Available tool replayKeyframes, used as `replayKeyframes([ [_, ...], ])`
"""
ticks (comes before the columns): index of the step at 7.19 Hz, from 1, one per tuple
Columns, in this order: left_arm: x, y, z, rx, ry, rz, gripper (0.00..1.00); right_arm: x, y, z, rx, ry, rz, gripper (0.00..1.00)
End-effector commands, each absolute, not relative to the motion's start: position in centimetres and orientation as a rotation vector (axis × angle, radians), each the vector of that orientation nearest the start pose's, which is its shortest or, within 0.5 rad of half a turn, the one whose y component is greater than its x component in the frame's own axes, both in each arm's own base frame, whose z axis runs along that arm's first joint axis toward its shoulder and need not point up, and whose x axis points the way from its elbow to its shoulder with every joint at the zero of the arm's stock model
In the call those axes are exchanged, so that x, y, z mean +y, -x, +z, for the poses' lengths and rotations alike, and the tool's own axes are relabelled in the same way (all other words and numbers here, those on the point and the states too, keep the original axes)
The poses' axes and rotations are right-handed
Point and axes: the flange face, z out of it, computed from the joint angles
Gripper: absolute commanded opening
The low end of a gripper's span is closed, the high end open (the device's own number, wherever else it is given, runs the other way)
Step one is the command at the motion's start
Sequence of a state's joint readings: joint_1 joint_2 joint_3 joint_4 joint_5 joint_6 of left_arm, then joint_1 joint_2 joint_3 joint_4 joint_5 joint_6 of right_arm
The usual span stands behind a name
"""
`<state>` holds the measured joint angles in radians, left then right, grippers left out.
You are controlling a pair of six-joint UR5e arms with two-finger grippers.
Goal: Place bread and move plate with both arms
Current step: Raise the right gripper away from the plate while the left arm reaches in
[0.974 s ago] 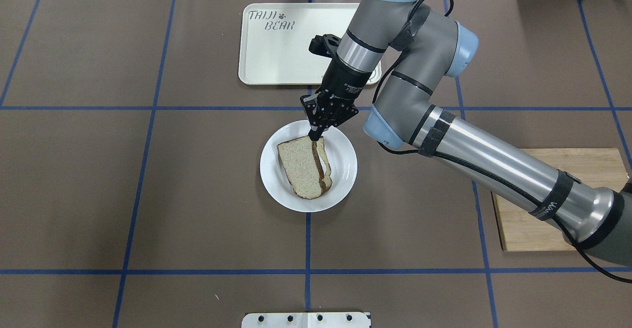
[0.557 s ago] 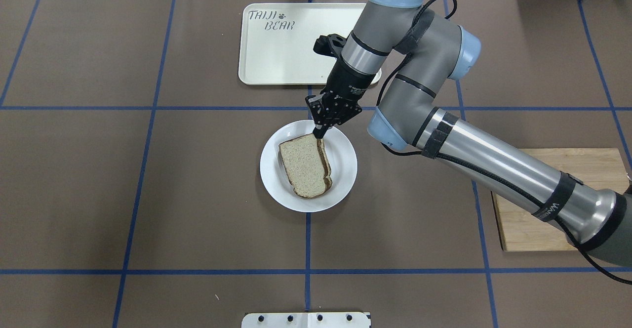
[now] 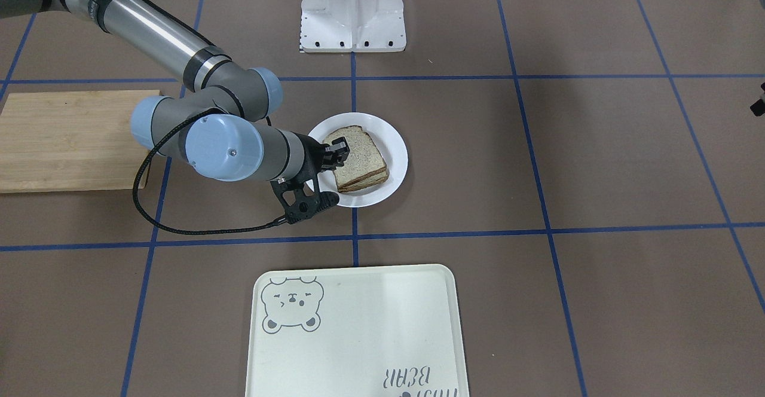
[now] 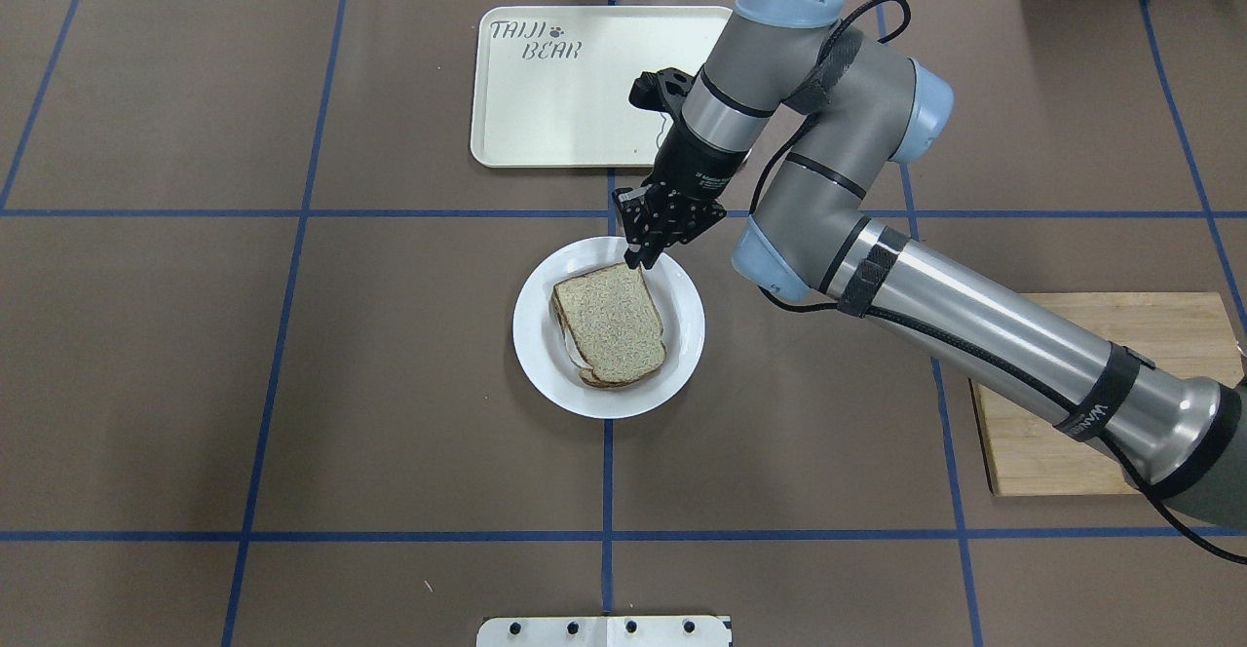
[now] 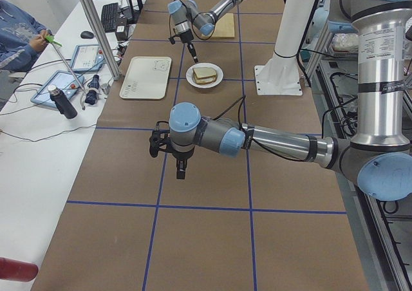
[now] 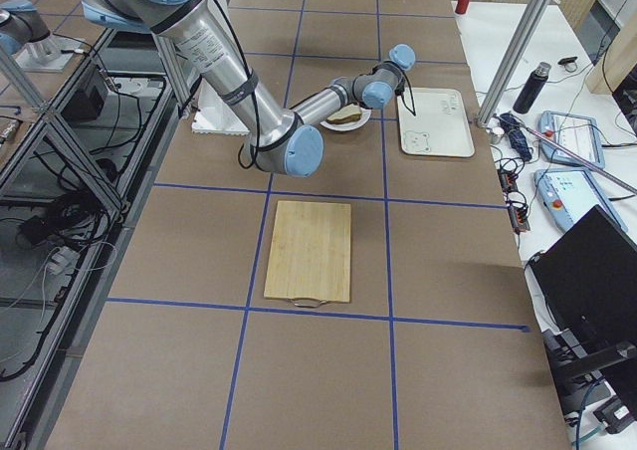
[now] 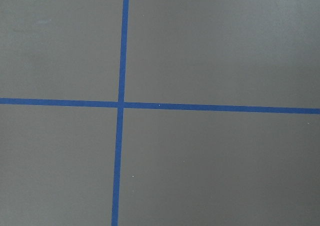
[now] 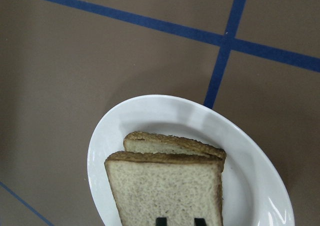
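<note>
1. I see a brown table (image 4: 292, 355) gridded with blue tape (image 4: 606, 491), a cream tray (image 4: 546, 92) at the far side and a wooden board (image 4: 1072, 394) towards the robot's right.
2. The bread (image 4: 614, 321) lies flat on a second slice (image 8: 170, 145) on the plate (image 4: 687, 335), mid-table.
3. The right arm (image 4: 974, 316) reaches in, and the right gripper (image 4: 641, 259) tilts down at the bread's far corner, its fingers slightly parted and holding nothing.
4. The left gripper (image 5: 182, 170) hangs over a tape crossing, well away from the plate. I can't tell how its jaws stand.

At the centre of the frame, the plate (image 3: 399, 146) holds the bread (image 3: 361, 152), which lies flat on another slice. The right arm (image 3: 227, 146) reaches in from the upper left. The right gripper (image 3: 339, 152) is at the bread's left edge, above the plate.
</note>
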<state>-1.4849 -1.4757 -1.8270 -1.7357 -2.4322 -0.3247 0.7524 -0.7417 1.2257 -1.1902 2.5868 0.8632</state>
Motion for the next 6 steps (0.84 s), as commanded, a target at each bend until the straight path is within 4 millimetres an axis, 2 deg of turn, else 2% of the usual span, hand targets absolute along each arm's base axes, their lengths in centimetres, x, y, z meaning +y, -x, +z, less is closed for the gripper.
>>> replayKeyframes([
  [1, -46.5, 1.7, 55.1, 0.912, -0.11, -0.113, 0.98, -56.1, 52.3, 22.6, -1.212, 0.179, -0.382, 0.7],
  [2, -47.3, 1.6, 53.7, 0.923, -0.104, -0.166, 0.98, -56.7, 50.8, 22.6, -1.207, 0.189, -0.308, 0.81],
  [3, -48.4, 1.0, 52.0, 0.951, -0.091, -0.212, 0.98, -55.8, 47.8, 24.0, -1.171, 0.109, -0.211, 0.92],
  [4, -48.8, 0.0, 50.7, 1.025, -0.079, -0.199, 0.98, -54.2, 44.5, 27.5, -1.122, 0.025, -0.155, 0.99],
  [5, -50.0, -2.8, 48.4, 1.064, -0.052, -0.174, 0.98, -55.8, 41.0, 30.6, -1.09, 0.013, -0.088, 0.99],
  [6, -51.6, -6.8, 44.6, 1.092, -0.028, -0.163, 0.98, -57.3, 36.6, 33.2, -1.07, -0.009, -0.029, 0.99],
])
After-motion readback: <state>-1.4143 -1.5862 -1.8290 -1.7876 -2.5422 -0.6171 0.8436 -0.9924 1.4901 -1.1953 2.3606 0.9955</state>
